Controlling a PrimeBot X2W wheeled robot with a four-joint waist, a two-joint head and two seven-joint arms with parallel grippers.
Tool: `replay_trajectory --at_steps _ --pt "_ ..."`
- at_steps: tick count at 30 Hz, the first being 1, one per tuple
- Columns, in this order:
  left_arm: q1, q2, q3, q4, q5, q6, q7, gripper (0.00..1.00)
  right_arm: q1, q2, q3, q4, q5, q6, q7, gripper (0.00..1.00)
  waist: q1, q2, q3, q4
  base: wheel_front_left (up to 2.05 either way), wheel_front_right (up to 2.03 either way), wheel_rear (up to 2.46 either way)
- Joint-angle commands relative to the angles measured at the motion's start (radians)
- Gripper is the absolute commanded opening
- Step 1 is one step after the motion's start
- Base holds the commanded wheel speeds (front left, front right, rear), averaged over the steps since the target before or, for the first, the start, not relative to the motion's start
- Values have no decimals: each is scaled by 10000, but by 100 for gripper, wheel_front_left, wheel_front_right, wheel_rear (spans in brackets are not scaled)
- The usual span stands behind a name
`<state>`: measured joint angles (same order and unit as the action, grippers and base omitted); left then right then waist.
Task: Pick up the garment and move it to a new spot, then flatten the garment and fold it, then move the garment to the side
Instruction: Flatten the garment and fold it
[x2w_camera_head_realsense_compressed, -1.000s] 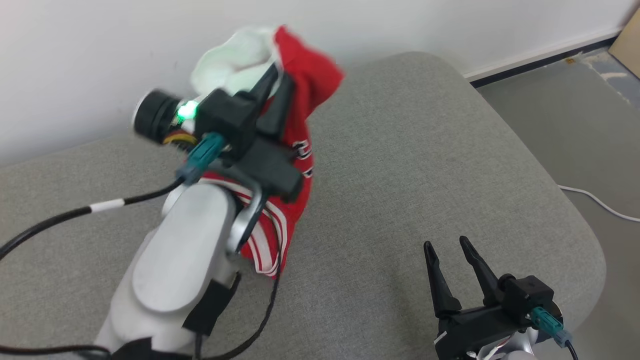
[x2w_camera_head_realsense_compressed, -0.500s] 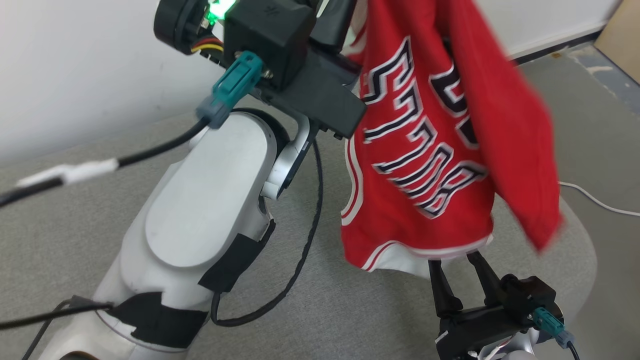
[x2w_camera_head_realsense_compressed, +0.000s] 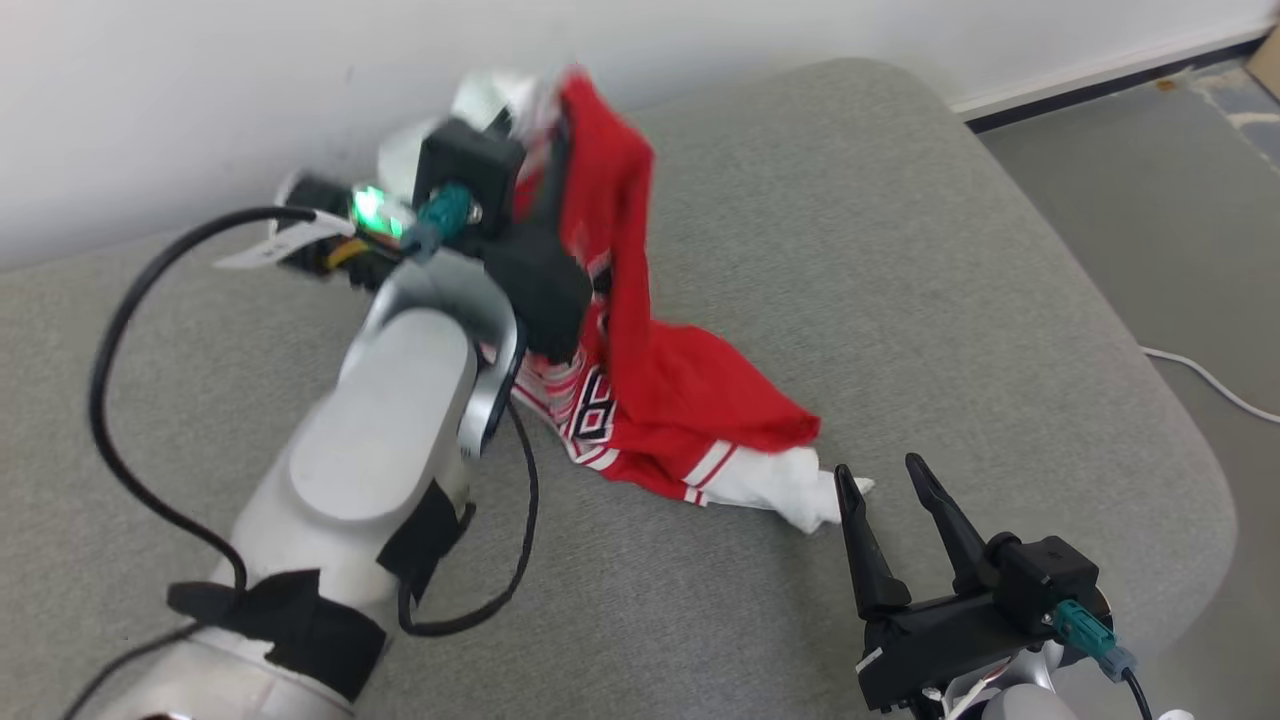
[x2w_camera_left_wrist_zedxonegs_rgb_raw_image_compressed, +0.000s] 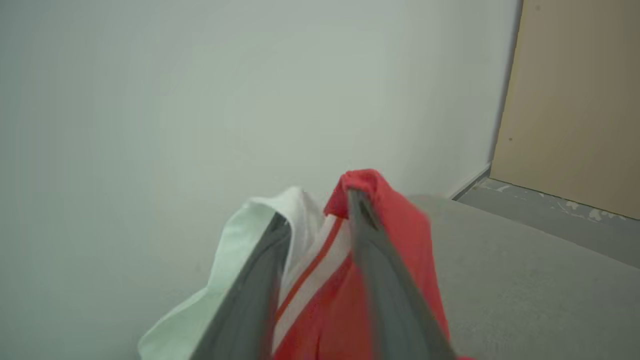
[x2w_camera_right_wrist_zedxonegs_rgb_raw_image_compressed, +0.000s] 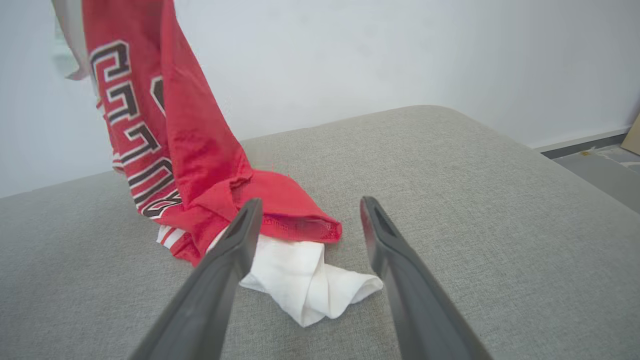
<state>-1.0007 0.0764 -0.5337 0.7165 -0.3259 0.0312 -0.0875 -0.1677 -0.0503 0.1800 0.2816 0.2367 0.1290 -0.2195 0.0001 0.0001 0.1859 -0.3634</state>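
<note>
The garment (x2w_camera_head_realsense_compressed: 680, 400) is a red jersey with black and white lettering and a white lining. Its lower end lies crumpled on the grey cushion (x2w_camera_head_realsense_compressed: 900, 250). Its upper end still hangs up at my left gripper (x2w_camera_head_realsense_compressed: 535, 170), close to the back wall. In the left wrist view the left gripper (x2w_camera_left_wrist_zedxonegs_rgb_raw_image_compressed: 316, 207) has its blurred fingers standing apart, with red and white cloth (x2w_camera_left_wrist_zedxonegs_rgb_raw_image_compressed: 400, 235) bunched between and over them. My right gripper (x2w_camera_head_realsense_compressed: 880, 470) is open and empty, low over the cushion. In the right wrist view the right gripper (x2w_camera_right_wrist_zedxonegs_rgb_raw_image_compressed: 311, 201) points at the garment's (x2w_camera_right_wrist_zedxonegs_rgb_raw_image_compressed: 200, 150) white end, just short of it.
A white wall runs close behind the cushion. The cushion's rounded edge drops to a grey floor on the right, where a white cable (x2w_camera_head_realsense_compressed: 1210, 385) lies. A beige panel (x2w_camera_left_wrist_zedxonegs_rgb_raw_image_compressed: 575, 100) stands by the wall. The left arm's black cable (x2w_camera_head_realsense_compressed: 130, 330) loops over the cushion.
Half a second ago the garment hung high before the camera. Now it is lowered, its bottom lying on the cushion before the right gripper. The left fingers have parted. The camera has shifted.
</note>
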Motion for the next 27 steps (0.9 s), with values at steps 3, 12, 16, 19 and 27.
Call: replay_trajectory --at_steps 3,12,16,19,27 --pt "347 -127 89 562 -461 -116 -213 100 -118 -2 -47 4 -99 35 -10 100 -1 -1 94 299 0 0 0" --pt "1877 -208 761 1696 -1973 -353 165 100 52 -3 -32 28 -140 35 90 100 -1 -1 -103 973 0 0 0" --pt "2716 -216 620 1683 -2273 -654 427 100 63 0 -63 -49 -233 35 155 100 -1 -1 -141 1184 0 0 0" --pt "3145 -258 385 1588 -2606 -849 626 100 -2 -2 9 -106 -244 35 226 100 -1 -1 -121 1178 0 0 0" --pt "3563 -257 -990 714 -3955 -669 1056 100 -65 0 208 -186 -135 35 213 100 -1 -1 127 310 0 0 0"
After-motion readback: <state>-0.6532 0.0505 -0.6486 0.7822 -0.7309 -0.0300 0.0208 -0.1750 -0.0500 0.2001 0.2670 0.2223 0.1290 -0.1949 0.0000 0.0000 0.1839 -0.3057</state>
